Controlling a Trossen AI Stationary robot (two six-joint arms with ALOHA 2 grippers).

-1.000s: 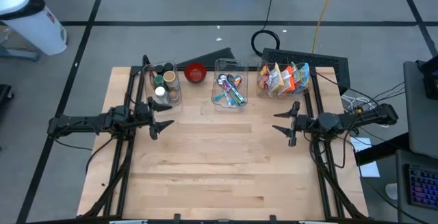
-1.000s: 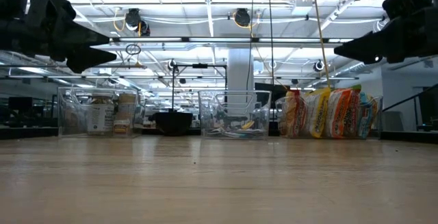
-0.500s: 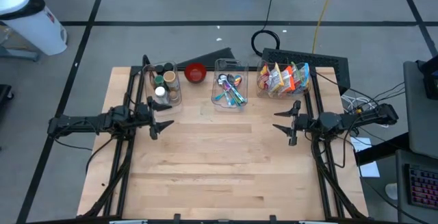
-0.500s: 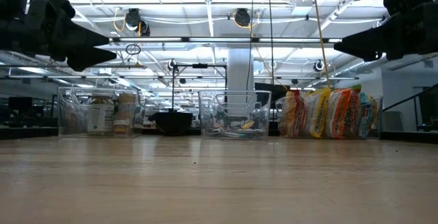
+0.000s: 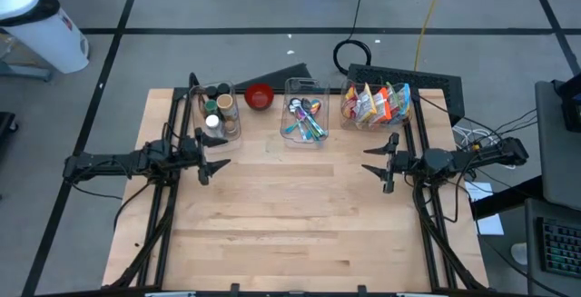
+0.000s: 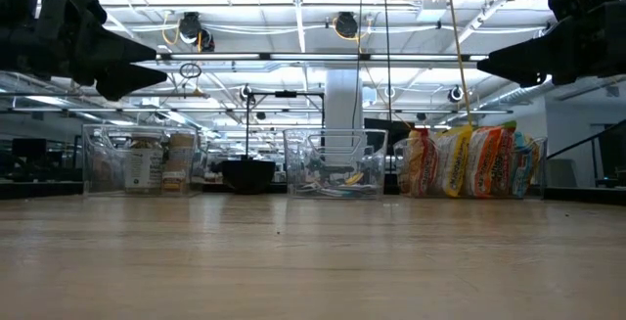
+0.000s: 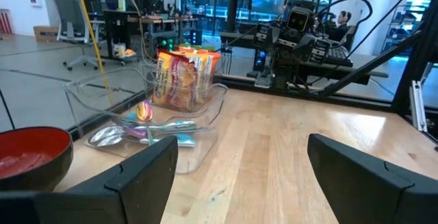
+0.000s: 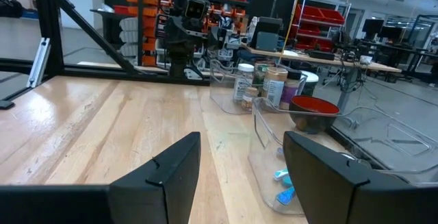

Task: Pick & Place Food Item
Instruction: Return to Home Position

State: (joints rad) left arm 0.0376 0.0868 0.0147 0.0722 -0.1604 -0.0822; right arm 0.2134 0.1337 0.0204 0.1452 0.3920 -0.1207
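Colourful snack packets [image 5: 377,103] stand upright in a clear bin at the table's far right; they also show in the low view [image 6: 469,161] and the left wrist view [image 7: 181,77]. My left gripper [image 5: 215,163] hovers open and level above the table's left side, fingers pointing toward the right. My right gripper [image 5: 375,167] hovers open and level above the right side, pointing left, just nearer than the snack bin. Neither has anything between its fingers.
Along the far edge stand a clear bin of jars and bottles [image 5: 218,111], a red bowl [image 5: 260,96] and a clear bin of spoons [image 5: 304,115]. The bare wooden tabletop [image 5: 290,215] stretches across the middle and near side.
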